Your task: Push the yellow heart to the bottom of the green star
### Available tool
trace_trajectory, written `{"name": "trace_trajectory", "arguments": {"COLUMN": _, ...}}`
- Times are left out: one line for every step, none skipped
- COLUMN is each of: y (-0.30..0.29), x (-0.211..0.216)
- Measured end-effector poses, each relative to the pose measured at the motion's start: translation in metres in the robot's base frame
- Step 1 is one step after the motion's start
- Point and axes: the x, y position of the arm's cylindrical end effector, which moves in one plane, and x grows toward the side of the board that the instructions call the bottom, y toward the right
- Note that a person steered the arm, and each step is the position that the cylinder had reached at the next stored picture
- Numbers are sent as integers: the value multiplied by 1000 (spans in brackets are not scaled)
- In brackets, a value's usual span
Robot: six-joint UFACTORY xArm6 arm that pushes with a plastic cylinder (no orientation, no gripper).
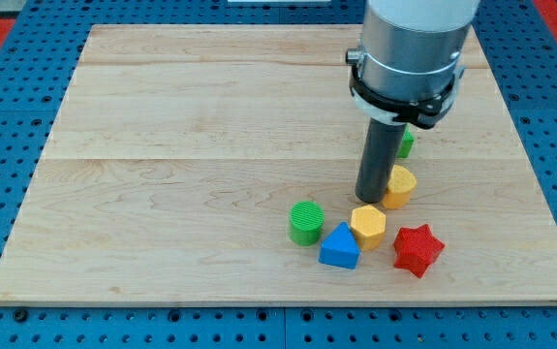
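Note:
My tip (pixel 370 200) rests on the board in the right half of the view. A yellow block (pixel 401 185), likely the yellow heart, touches the rod's right side and is partly hidden by it. A green block (pixel 407 143), likely the green star, peeks out behind the rod, above the yellow one; its shape is mostly hidden. The yellow block lies just below the green one with a small gap between them.
A yellow hexagon (pixel 368 226) sits just below my tip. A blue triangle (pixel 340 246) touches its lower left, a green cylinder (pixel 305 222) lies left of that, and a red star (pixel 417 249) lies to the right. The wooden board (pixel 181 145) ends near the view's bottom.

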Motion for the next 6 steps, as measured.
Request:
{"name": "trace_trajectory", "arguments": {"y": -2, "x": 10}}
{"name": "trace_trajectory", "arguments": {"y": -5, "x": 26}}
{"name": "trace_trajectory", "arguments": {"y": -4, "x": 32}}
{"name": "trace_trajectory", "arguments": {"y": 40, "x": 27}}
{"name": "trace_trajectory", "arguments": {"y": 92, "x": 26}}
{"name": "trace_trajectory", "arguments": {"y": 142, "x": 53}}
